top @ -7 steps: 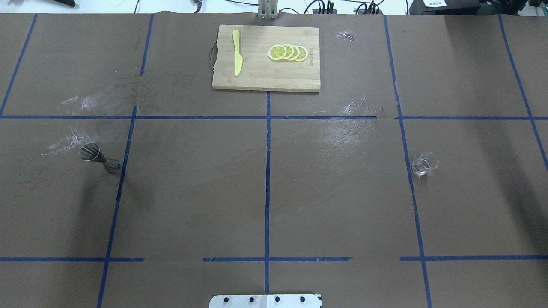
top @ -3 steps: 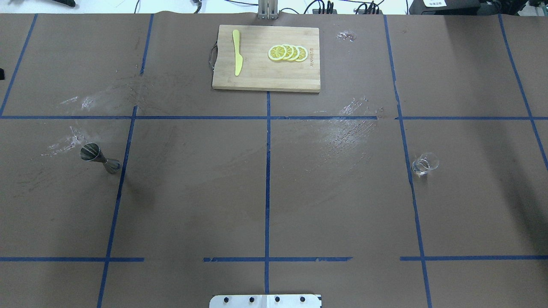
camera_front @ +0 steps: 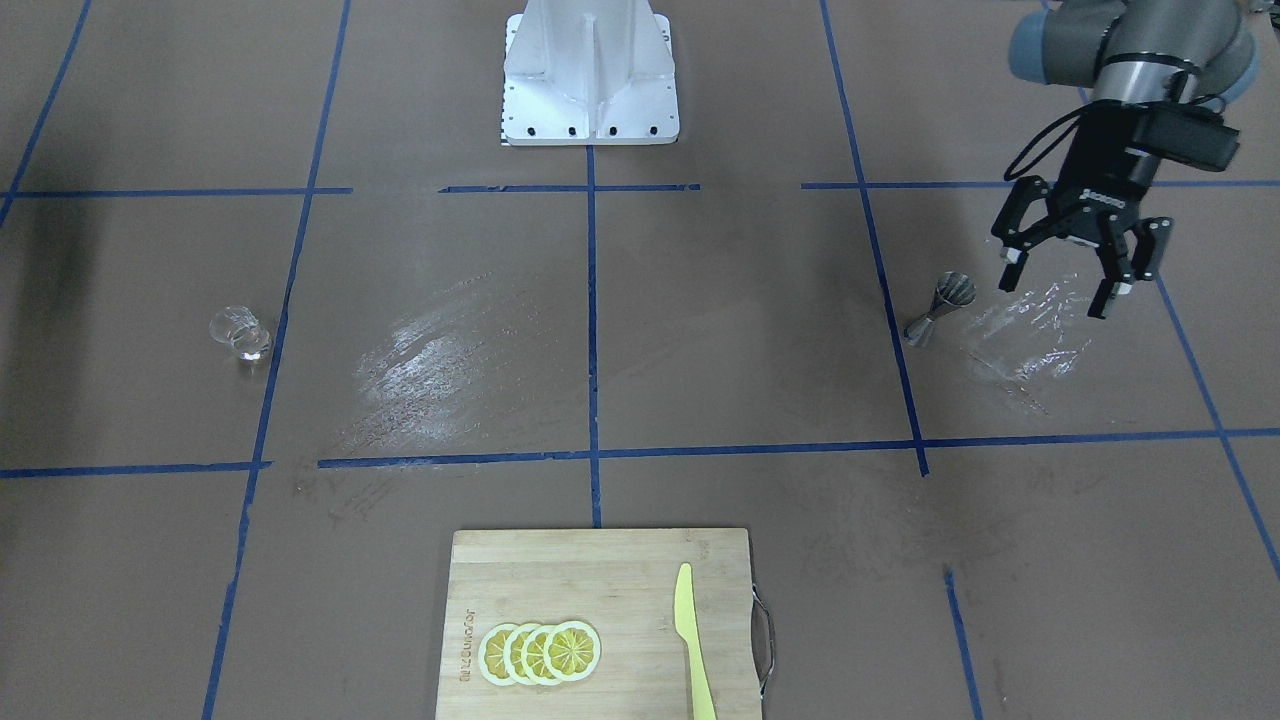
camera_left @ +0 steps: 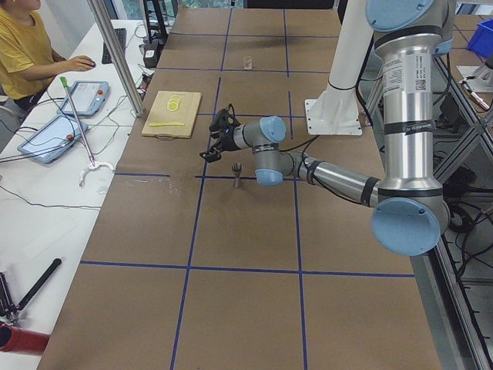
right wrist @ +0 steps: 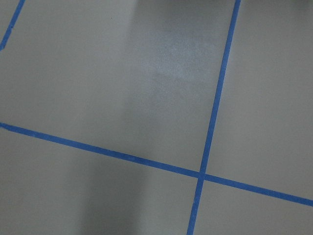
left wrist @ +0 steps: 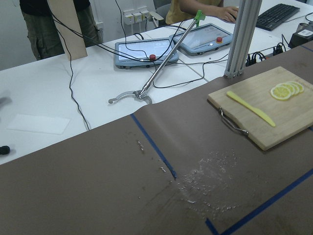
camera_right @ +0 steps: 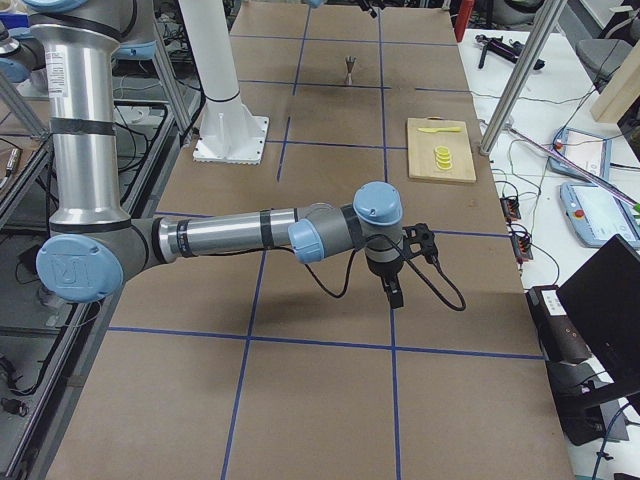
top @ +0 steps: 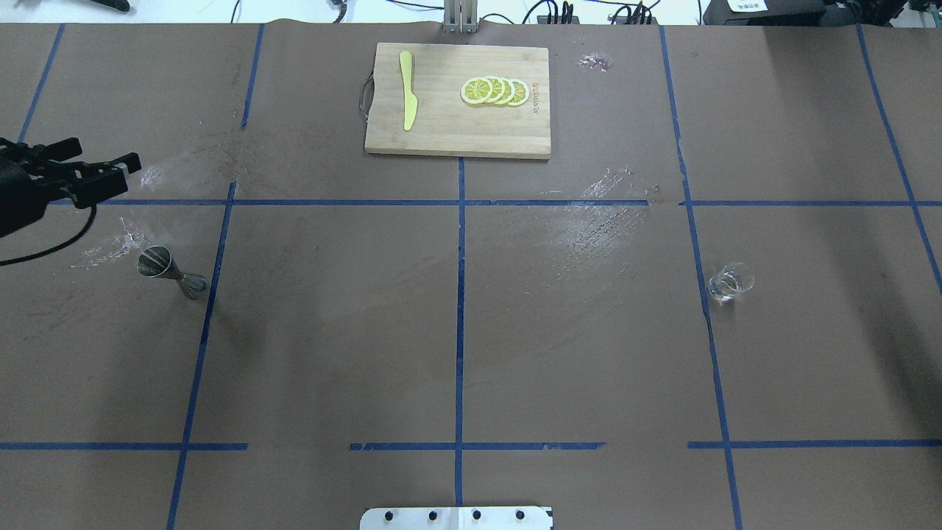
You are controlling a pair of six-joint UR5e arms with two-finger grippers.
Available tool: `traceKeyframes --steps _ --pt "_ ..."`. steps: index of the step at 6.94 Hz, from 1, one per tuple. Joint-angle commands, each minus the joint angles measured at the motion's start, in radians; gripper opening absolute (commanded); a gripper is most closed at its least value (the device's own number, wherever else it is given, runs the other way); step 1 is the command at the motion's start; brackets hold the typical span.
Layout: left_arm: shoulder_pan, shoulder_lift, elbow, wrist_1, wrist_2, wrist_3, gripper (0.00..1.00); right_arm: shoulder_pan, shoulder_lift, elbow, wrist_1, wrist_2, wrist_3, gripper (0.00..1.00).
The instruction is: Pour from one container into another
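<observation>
**Left gripper held wide open beside the jigger, nothing grabbed**

Both fingers are spread well apart and pointed more sideways than down, with nothing between them. The gripper is hung high above a shiny, wet-looking smear, near the metal jigger but not touching it. The jigger is stood upright on the brown cover, right next to a blue tape line, on the robot's left half of the table.

The clear cup is parked way over on the robot's right half, well apart from the jigger and just beside another tape line. It's upright too, and no gripper is touching it.

The right gripper is only caught in the side view from the robot's right, pointed down over the table at the end of a stretched-out arm. Whether it's spread or pressed together can't be told from that angle, and only bare cover and tape are shown by its own wrist camera.

Over on the operators' side, a wooden cutting board is laid out with a fan of lemon slices and a yellow knife on it. A second, bigger smear is spread across the middle of the table.
</observation>
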Motion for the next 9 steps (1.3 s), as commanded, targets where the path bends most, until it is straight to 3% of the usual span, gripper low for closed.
traceKeyframes --steps 1,3,4,9 --pt "0.237 0.032 0.005 -0.019 0.398 -0.111 1.0 0.0 -0.011 0.001 0.016 0.002 0.001 1.0" --pt "0.351 0.048 0.064 -0.016 0.679 -0.123 1.0 0.002 -0.014 0.002 0.016 0.002 0.0 1.0" --pt "0.377 0.048 0.095 -0.022 0.724 -0.124 1.0 0.002 -0.017 0.001 0.016 0.002 0.0 1.0" --pt "0.488 0.031 0.189 -0.026 0.754 -0.213 1.0 0.002 -0.031 0.013 0.016 0.002 0.0 1.0"
